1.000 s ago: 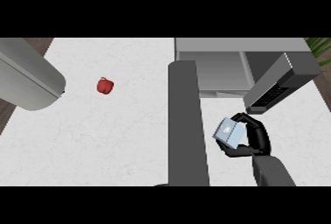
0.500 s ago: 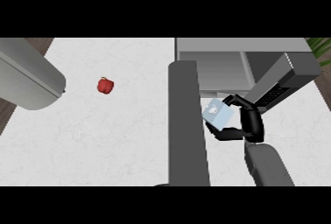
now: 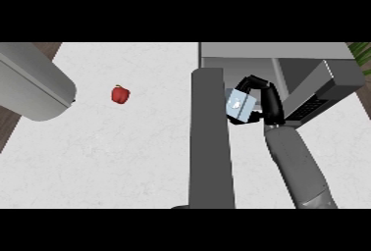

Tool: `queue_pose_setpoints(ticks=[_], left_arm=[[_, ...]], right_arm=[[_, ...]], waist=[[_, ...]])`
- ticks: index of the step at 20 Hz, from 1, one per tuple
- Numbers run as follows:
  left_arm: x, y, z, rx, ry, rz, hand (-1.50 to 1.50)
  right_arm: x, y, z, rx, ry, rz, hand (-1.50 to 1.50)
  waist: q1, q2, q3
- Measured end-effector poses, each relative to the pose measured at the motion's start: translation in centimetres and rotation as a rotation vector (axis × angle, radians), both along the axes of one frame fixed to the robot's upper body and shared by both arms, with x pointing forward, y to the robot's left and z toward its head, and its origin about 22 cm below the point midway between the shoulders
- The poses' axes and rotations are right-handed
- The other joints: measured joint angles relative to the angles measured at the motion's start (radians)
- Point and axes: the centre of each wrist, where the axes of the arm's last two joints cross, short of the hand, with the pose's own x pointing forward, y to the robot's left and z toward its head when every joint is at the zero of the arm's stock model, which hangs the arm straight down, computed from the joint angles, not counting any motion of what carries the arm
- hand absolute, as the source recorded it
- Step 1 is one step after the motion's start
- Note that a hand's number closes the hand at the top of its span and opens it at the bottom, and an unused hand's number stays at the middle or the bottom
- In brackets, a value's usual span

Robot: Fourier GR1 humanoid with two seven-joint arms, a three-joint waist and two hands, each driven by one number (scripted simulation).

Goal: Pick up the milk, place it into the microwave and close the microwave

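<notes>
The right hand [image 3: 271, 104] has the milk [image 3: 241, 104] in it, black fingers curled over the top and under the bottom of the pale blue carton, which is off the counter [image 3: 123, 157] and hangs just at the mouth of the microwave [image 3: 290, 50]. So the pick-up looks done and the placing is the step in hand: the carton is at the opening, not yet inside as far as I can tell. The long grey slab running toward me down the middle looks like the open door [image 3: 211, 147], and the milk sits just beside its inner face. The next move calls for carrying the carton deeper into the cavity, setting it down and letting go, then swinging that door shut. A red pepper [image 3: 120, 94] lies well off to the left, out of the way. The left hand doesn't show.
</notes>
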Motion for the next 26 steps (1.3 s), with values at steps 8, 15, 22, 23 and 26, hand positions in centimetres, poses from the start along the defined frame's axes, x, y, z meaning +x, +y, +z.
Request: queue_pose_setpoints(ticks=[8,15,22,23,26], left_arm=[[0.7,0.1,-0.6,0.010,-0.001,-0.023,-1.50],[2.3,0.2,-0.7,0.007,-0.015,-0.047,-1.50],[3.1,-0.1,-0.9,0.008,-0.019,-0.063,-1.50],[3.2,-0.1,-0.9,0.008,-0.019,-0.066,-1.50],[3.7,-0.4,-0.9,0.010,-0.021,-0.082,-1.50]], right_arm=[[4.0,1.0,1.7,-0.131,0.015,-0.115,1.50],[5.8,0.1,3.4,-0.174,-0.004,-0.227,1.50],[6.4,-2.1,4.2,-0.299,-0.103,-0.363,1.50],[6.3,-2.6,4.1,-0.317,-0.113,-0.375,1.50],[6.4,-3.4,4.4,-0.367,-0.127,-0.409,1.50]], waist=[[0.025,0.011,0.001],[0.054,0.025,0.002],[0.080,0.039,0.003],[0.085,0.042,0.003],[0.094,0.048,0.003]])
